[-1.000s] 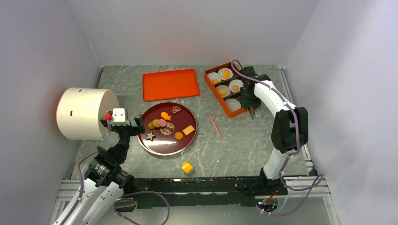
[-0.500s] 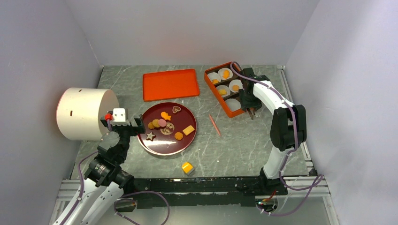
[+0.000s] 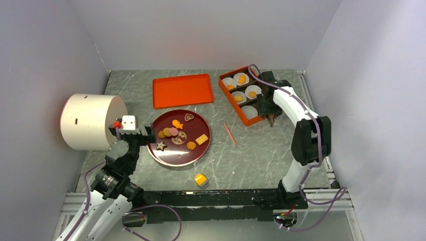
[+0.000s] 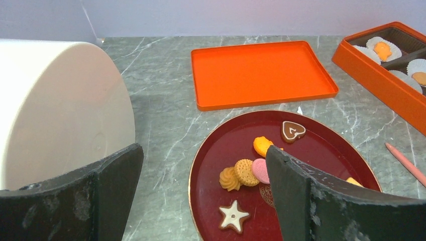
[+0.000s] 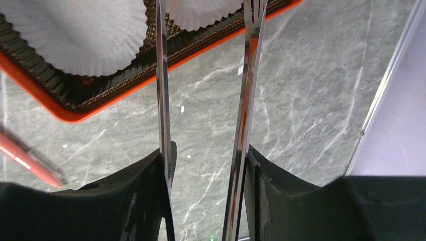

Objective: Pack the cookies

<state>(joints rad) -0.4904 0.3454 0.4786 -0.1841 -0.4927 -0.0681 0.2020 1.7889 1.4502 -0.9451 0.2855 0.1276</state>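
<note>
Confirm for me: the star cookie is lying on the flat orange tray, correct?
Not correct. The star cookie lies on the dark red plate, near its front-left edge, not on the flat orange tray, which holds no cookie. The left wrist view shows this plainly.

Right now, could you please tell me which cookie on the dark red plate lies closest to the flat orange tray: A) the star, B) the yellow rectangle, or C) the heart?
C: the heart cookie sits at the plate's far edge, nearest the orange tray, while the star cookie lies at the near side.
</note>
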